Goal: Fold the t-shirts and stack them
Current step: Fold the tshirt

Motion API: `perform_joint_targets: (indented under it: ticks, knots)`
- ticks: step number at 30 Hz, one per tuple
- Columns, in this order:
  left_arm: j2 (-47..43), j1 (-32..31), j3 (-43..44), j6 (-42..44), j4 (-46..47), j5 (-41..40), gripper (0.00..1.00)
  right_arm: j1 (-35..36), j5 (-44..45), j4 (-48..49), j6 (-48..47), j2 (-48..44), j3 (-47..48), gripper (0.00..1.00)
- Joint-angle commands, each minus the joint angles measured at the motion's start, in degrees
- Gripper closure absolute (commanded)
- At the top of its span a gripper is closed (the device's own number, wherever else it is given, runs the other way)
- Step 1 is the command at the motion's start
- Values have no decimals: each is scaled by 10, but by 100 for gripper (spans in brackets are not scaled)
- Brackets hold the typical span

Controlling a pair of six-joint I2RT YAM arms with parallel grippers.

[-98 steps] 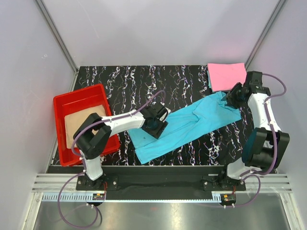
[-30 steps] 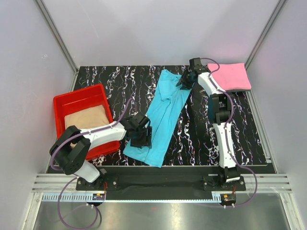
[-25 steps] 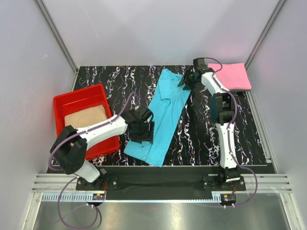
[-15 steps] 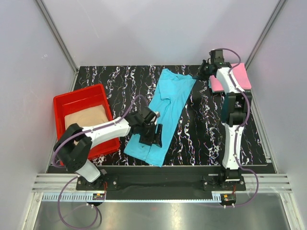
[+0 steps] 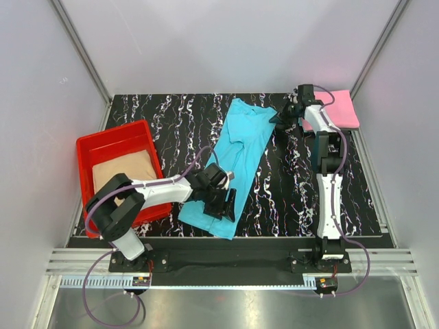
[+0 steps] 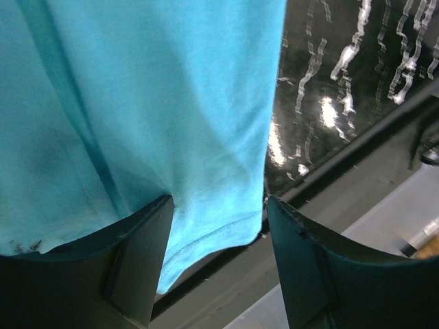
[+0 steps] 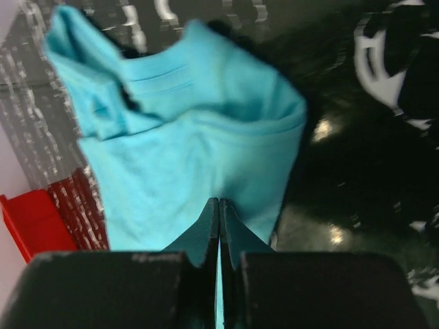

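The black marbled tabletop (image 5: pixel 171 116) carries the turquoise t-shirt (image 5: pixel 236 161), spread as a long, loosely folded strip running from the near edge up toward the far right. It looks light, limp and unable to hold a shape: any lifted part should sag and drag the rest, and a one-point hold would likely bunch it. Hems and corners are the sensible places to grip, two at once, so an edge stays straight while it is carried over.

At the left, the red tray (image 5: pixel 113 135) holds the tan t-shirt (image 5: pixel 120 171). At the far right corner lies the pink t-shirt (image 5: pixel 336 110), folded flat into a neat rectangle, presumably the base of the stack.

The left pincer (image 6: pixel 219 212) stands partly open over the turquoise shirt's near hem by its right edge, gripping nothing. The right pincer (image 7: pixel 219 205) is closed, and its wrist view shows the fingers resting on the turquoise cloth at the shirt's rumpled far corner.
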Motion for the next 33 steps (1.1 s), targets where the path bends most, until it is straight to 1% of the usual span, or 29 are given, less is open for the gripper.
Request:
perform_joint_targets:
  ticks: [1, 6, 11, 13, 17, 21, 22, 24, 28, 33]
  knots:
    - [22, -17, -19, -1, 25, -1, 36, -25, -18, 25, 17, 27, 46, 100]
    - [28, -30, -18, 13, -8, -42, 35, -36, -12, 1, 10, 82, 118, 100]
    - [29, -30, -11, 19, -30, -64, 36, -40, -11, 0, -11, 104, 141, 99]
    - [29, -31, -13, 15, -27, -58, 36, -41, -12, 3, -19, 107, 143, 97]
    - [24, -42, -8, 0, -10, -41, 35, -40, -7, -11, -24, 124, 175, 98]
    - [30, -53, 8, -5, -19, -45, 36, -41, 33, -18, -37, 129, 188, 99]
    - [34, -62, 16, -4, -26, -71, 36, -41, 40, -17, -39, 132, 191, 99]
    - [41, -74, 29, 2, -52, -93, 35, -41, 50, -15, -40, 137, 205, 99]
    - [59, -82, 41, -15, -45, -76, 35, -42, 62, -5, -34, 156, 229, 100]
    - [41, -90, 39, -62, -19, -57, 35, -51, 78, 1, -24, 173, 256, 100]
